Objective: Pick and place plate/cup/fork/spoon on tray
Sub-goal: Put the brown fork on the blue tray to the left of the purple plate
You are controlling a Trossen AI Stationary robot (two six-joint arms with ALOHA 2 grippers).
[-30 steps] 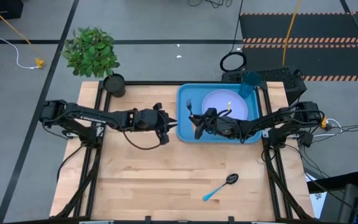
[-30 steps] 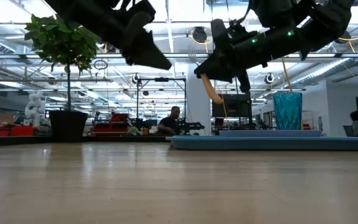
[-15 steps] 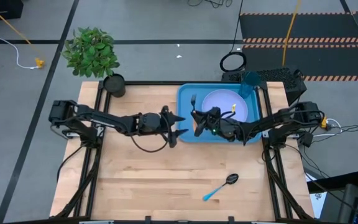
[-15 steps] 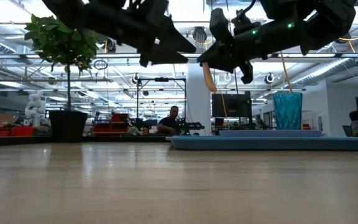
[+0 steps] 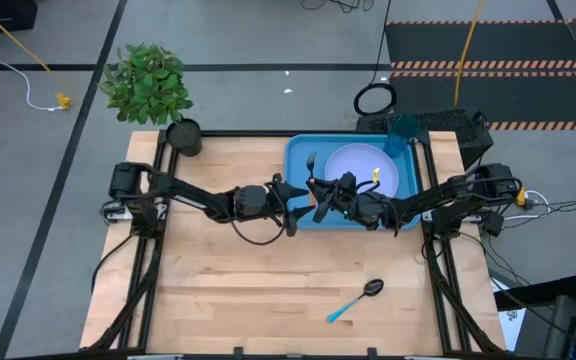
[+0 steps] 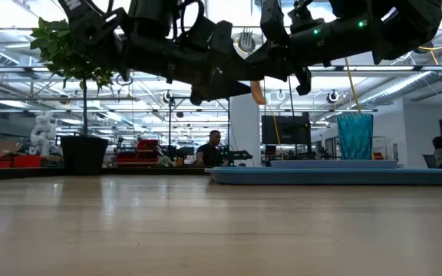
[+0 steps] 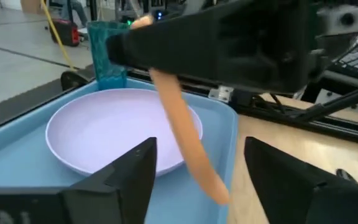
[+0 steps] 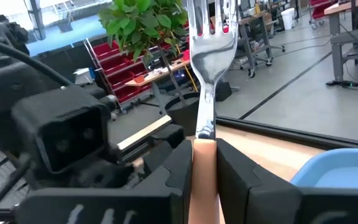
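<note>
The right claw (image 8: pixel 204 165) pinches the fork (image 8: pixel 205 93) by its orange handle, tines up, above the near-left part of the tray (image 5: pixel 298 155); the left claw (image 7: pixel 194 171) faces it, spread wide, with the handle's free end hanging between its fingers (image 7: pixel 126 174); the plate (image 5: pixel 363 165) lies in the tray and the cup (image 5: pixel 401 135) stands at the tray's far right corner; the spoon (image 5: pixel 353 300) lies on the table (image 5: pixel 228 290), well apart from the tray.

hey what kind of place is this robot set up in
Most likely a robotics lab or workshop in a large open industrial hall. The low view shows a high ceiling with exposed beams, red storage bins on racks, and a person seated at a workstation beyond the wooden table.
</note>
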